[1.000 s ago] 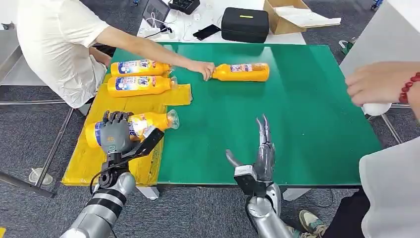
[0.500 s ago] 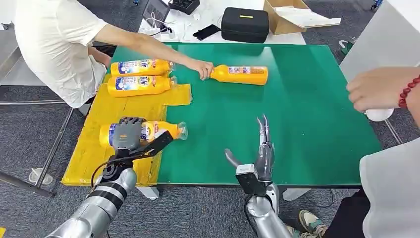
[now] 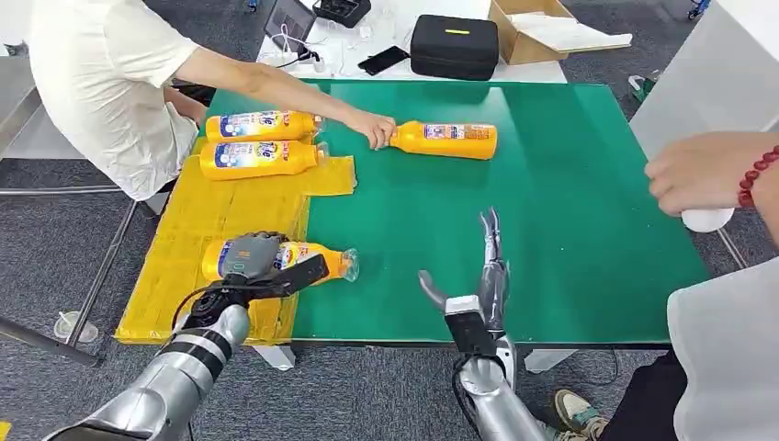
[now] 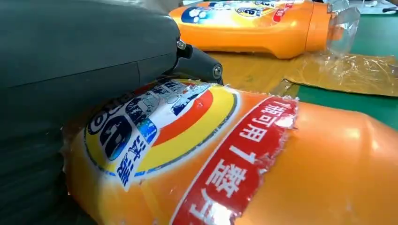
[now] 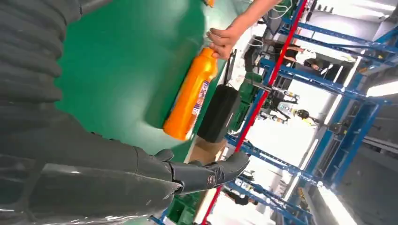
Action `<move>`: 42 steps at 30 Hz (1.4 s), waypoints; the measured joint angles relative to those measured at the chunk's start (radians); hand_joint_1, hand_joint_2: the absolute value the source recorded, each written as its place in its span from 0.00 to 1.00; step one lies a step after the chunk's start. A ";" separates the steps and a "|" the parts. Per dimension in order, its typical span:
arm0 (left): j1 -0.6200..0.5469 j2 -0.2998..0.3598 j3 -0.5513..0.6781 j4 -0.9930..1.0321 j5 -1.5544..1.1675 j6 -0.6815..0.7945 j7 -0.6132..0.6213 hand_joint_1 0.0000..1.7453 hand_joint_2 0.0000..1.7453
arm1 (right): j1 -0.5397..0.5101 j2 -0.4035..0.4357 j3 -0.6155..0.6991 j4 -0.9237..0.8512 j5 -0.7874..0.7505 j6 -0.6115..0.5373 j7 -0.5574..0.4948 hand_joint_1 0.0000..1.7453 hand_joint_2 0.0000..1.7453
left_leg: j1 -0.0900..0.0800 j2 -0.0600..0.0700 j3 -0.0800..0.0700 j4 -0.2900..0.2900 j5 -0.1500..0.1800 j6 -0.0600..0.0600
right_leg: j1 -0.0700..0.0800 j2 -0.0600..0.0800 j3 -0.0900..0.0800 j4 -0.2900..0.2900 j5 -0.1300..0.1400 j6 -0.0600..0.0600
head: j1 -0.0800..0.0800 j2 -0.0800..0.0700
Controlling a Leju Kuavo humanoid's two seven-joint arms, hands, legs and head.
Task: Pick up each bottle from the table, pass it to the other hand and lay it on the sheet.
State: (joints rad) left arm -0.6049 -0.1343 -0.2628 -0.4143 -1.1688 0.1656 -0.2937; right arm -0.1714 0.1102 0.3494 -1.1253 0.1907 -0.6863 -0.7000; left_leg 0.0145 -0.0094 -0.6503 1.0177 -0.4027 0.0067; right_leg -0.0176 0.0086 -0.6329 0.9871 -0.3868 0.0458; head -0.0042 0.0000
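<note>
My left hand (image 3: pixel 253 262) grips an orange bottle (image 3: pixel 312 259) lying on its side at the near right edge of the yellow sheet (image 3: pixel 188 248), its clear cap over the green table (image 3: pixel 551 211). The left wrist view shows that bottle's label (image 4: pixel 197 154) close up under my hand (image 4: pixel 70 93). Two more orange bottles (image 3: pixel 260 125) (image 3: pixel 257 157) lie side by side at the sheet's far end. A further bottle (image 3: pixel 447 140) (image 5: pixel 190 96) lies on the table, and a person's hand (image 3: pixel 372 128) holds its cap end. My right hand (image 3: pixel 482 285) is open near the table's front edge, fingers straight.
A person in a white shirt (image 3: pixel 101 83) leans in from the far left. Another person's hand with a red bead bracelet (image 3: pixel 707 175) reaches in at the right. Beyond the table sit a black case (image 3: pixel 454 44), a cardboard box (image 3: pixel 542 28) and cables.
My left hand has carried its bottle nearer and to the right, down onto the sheet's near edge. The person's hand has slid the far bottle slightly left. My right hand has barely moved.
</note>
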 measured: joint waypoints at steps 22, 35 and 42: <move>-0.028 0.019 -0.040 0.013 0.049 -0.180 -0.055 0.00 1.00 | -0.013 -0.014 0.013 0.021 0.008 -0.008 0.000 0.00 1.00 | 0.000 0.000 0.001 0.000 0.000 0.000 | 0.000 0.000 0.002 0.000 0.000 0.000 | 0.000 0.000; -0.040 0.051 -0.073 0.014 0.103 -0.268 -0.147 0.00 1.00 | -0.028 -0.018 0.019 0.029 0.018 -0.009 0.000 0.00 1.00 | 0.000 0.000 0.005 0.000 0.000 0.000 | 0.000 0.000 0.005 0.000 0.000 0.000 | 0.000 0.000; -0.037 0.072 -0.072 0.003 0.198 -0.338 -0.283 0.00 1.00 | -0.029 -0.021 0.036 0.033 0.016 -0.009 0.000 0.00 1.00 | 0.000 -0.001 0.006 0.000 0.000 0.000 | 0.000 -0.001 0.007 0.000 0.000 0.000 | 0.000 0.000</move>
State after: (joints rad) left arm -0.6415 -0.0626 -0.3353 -0.4116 -0.9708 -0.1724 -0.5765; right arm -0.2003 0.0893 0.3857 -1.0922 0.2068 -0.6950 -0.7000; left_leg 0.0145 -0.0108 -0.6441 1.0175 -0.4024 0.0068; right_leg -0.0176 0.0078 -0.6262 0.9871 -0.3870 0.0456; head -0.0042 0.0000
